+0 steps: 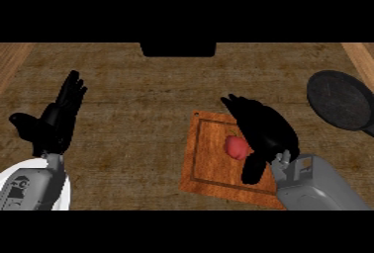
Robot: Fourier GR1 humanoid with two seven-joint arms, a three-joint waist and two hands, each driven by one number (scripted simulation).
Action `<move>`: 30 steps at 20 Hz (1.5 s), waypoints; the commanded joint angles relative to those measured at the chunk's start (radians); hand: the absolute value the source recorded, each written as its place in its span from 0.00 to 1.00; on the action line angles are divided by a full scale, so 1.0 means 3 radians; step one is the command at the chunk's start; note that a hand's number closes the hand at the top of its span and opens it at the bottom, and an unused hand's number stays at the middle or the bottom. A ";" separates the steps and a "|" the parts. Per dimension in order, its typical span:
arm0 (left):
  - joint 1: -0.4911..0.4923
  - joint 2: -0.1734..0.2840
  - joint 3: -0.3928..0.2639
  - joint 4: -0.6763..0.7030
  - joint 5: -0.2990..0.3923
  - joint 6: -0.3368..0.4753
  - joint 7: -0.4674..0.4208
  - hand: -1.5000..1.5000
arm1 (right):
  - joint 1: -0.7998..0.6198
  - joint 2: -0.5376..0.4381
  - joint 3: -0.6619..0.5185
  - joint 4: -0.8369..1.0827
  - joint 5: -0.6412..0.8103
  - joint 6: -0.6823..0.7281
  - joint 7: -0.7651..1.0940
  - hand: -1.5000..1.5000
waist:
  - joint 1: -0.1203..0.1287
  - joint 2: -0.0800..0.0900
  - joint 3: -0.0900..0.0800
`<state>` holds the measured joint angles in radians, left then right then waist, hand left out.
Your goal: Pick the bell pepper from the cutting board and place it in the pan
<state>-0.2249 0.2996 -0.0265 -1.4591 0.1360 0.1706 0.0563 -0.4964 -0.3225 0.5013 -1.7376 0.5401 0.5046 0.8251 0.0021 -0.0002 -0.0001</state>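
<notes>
Starting at the counter's left side, you are seeing the left hand resting open near the left edge, fingers straight and pointing toward the far edge, thumb out to the side, holding nothing. It is sitting well apart from everything the task concerns, which is probably why it is parked there: out of the working arm's way.

Moving toward the middle, the wooden cutting board is lying close to the near edge, turned slightly askew. The red bell pepper is sitting near the middle of the board.

Your right hand is hovering over the board's right half, its dark fingers spread and reaching toward the far edge while the thumb is hanging down beside the pepper on the near side. The hand is partly open and has not closed round the pepper; whether any finger is already touching it, you cannot tell, since the palm is covering the pepper's right side. That posture is looking like the set-up for a grasp from the right.

At the counter's right edge, the dark round pan is waiting, well apart from the board and partly cut off by the view.
</notes>
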 commanded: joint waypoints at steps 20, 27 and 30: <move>-0.0053 -0.0282 0.0105 -0.0059 -0.0277 -0.0005 0.0156 0.50 | 0.0050 0.0566 0.0066 0.0969 0.0984 0.0357 -0.0180 0.00 | 0.0003 0.0001 0.0001; -0.0189 -0.0310 0.0198 0.0200 -0.0346 -0.0107 -0.0004 0.50 | 0.0140 0.0513 0.0050 0.1026 0.1264 0.0492 -0.0399 0.00 | -0.0015 0.0001 0.0000; -0.0056 -0.0246 0.0275 0.0012 -0.0332 -0.0173 0.0032 0.50 | -0.0039 0.0678 -0.0100 0.1426 0.1353 0.0459 -0.0486 0.00 | 0.0006 0.0002 0.0000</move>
<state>-0.2340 0.2373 0.0534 -1.4513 0.0586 0.1071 0.0632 -0.4955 -0.1585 0.4769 -1.3911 0.9070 0.6481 0.6987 0.0025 0.0001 -0.0001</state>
